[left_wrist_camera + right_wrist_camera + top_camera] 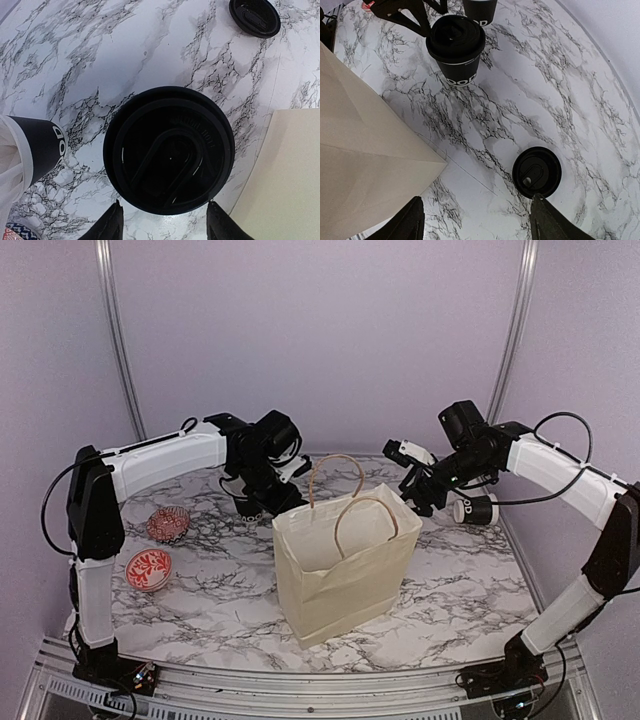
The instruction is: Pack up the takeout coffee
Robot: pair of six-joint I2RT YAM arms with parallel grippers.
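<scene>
The takeout coffee [169,150], a black cup with white lettering and a black lid, stands upright on the marble top [456,45]. My left gripper [165,202] points down over it, its fingertips [114,220] against both sides of the lid's near edge [252,502]. The cream paper bag [340,560] stands open in the middle, just right of that cup [290,175]. Beyond the bag's right corner [360,150], my right gripper [476,200] hangs open above the table with nothing between its fingers [418,498].
A like cup holding white wrapped straws [40,145] stands close beside the coffee [480,10]. A loose black lid [536,171] lies flat under my right gripper's finger [255,17]. Two red patterned dishes [169,523] [149,568] sit at the left.
</scene>
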